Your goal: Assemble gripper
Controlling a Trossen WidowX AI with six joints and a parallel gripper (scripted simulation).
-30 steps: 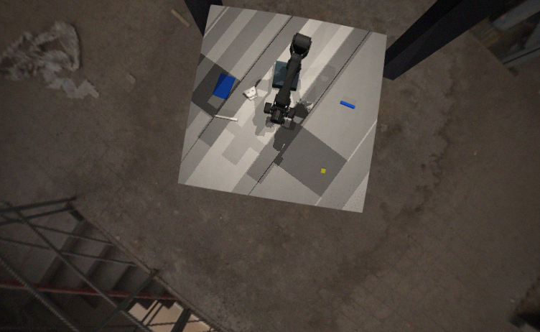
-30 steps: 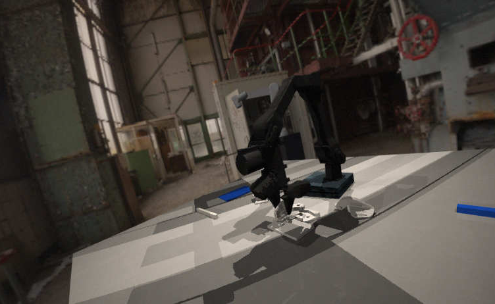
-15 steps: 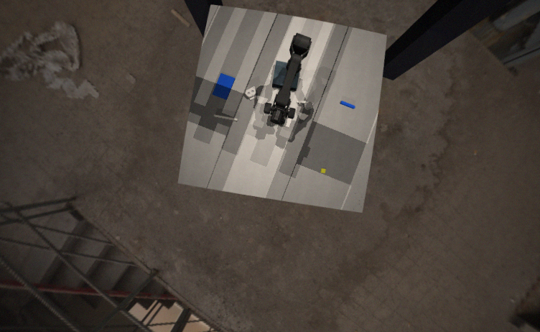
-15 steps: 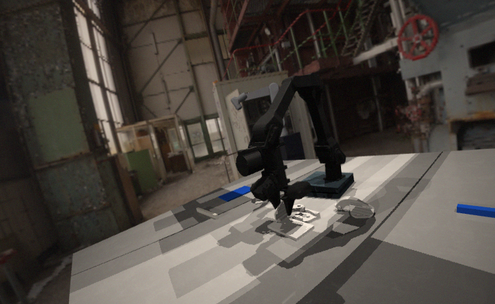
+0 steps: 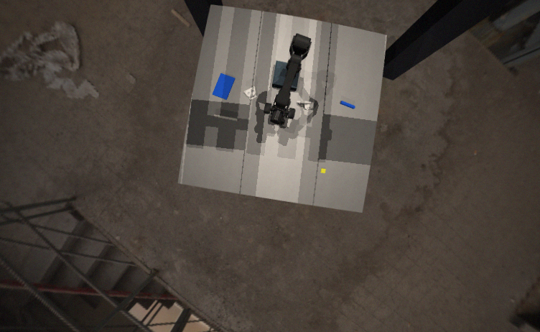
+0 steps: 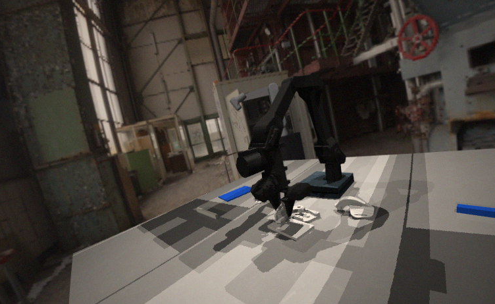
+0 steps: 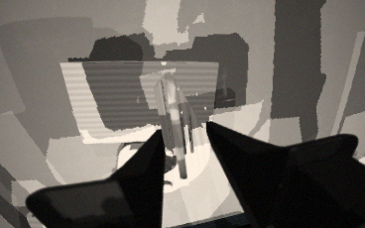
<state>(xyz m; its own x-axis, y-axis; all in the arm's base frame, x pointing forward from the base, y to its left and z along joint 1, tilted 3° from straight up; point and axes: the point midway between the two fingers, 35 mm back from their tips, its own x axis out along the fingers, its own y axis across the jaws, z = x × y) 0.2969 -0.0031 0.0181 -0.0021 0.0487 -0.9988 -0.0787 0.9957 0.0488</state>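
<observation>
Presently the gripper base [image 6: 298, 231] [image 7: 72, 99] lies flat on the table, ribbed plate facing up under the gripper [image 5: 279, 118] [image 6: 285, 212] [image 7: 184, 130]. One pale jaw [image 6: 280, 213] [image 7: 171, 111] is pinched between its partly open fingers, kept on edge and pointing down at the base, presumably to bring it over a pin. Whether it touches or is seated: cannot tell. Second jaw [image 5: 306, 105] [image 6: 362, 211] lies loose beside the base, so meshing must wait. A pale part with holes, probably the housing plate [image 5: 250, 93], sits apart; judged last to go on. Farther out, a blue slab [image 5: 223, 85] [image 6: 235, 193] and blue bar [image 5: 347, 104] [image 6: 485, 212] seem irrelevant. Risk: tilt on release.
</observation>
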